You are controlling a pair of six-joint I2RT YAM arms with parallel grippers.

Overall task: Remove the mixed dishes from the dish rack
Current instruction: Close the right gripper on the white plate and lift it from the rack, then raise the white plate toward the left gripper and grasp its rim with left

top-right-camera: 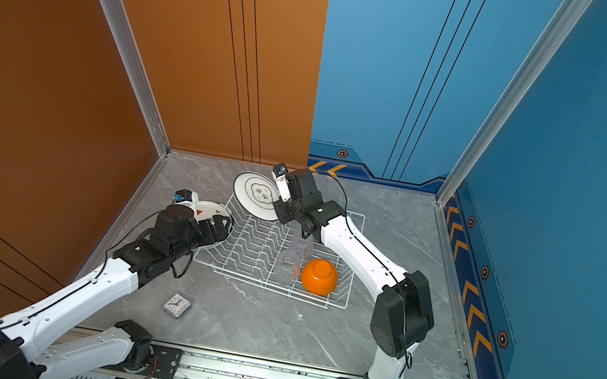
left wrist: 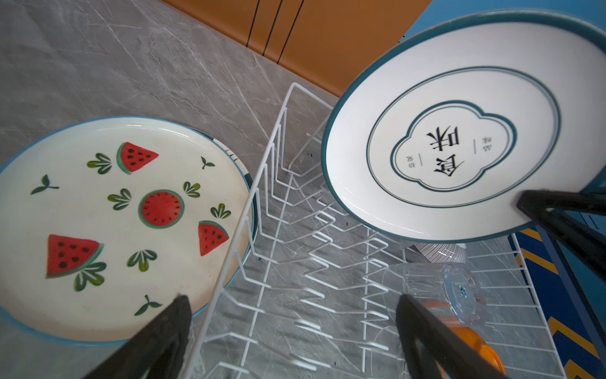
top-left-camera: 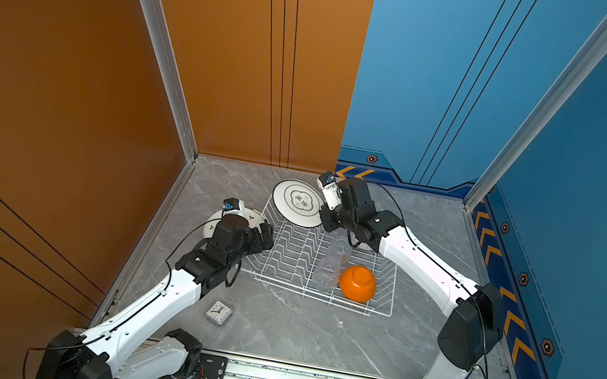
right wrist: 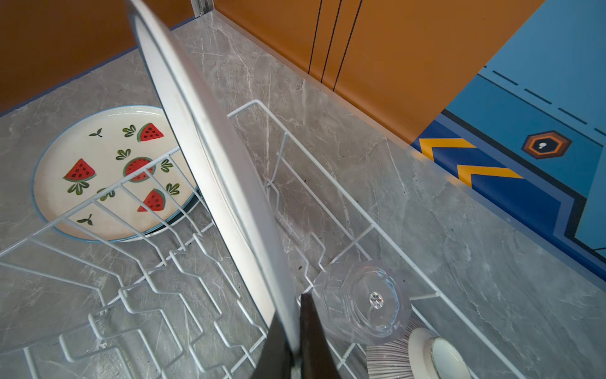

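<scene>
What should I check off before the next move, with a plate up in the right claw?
1. Right claw shut on the edge of the teal-rimmed plate: ok.
2. That plate clear of the rack dividers: ok, it hangs tilted above them.
3. Left claw open and empty: ok.
4. Watermelon plate flat on another plate beside the rack, face bare: ok.
5. Way down onto it free: not ok, the left arm hovers over it in both top views.
6. Rack unloaded: not ok; tumblers, orange bowl and ribbed bowl sit inside.
</scene>
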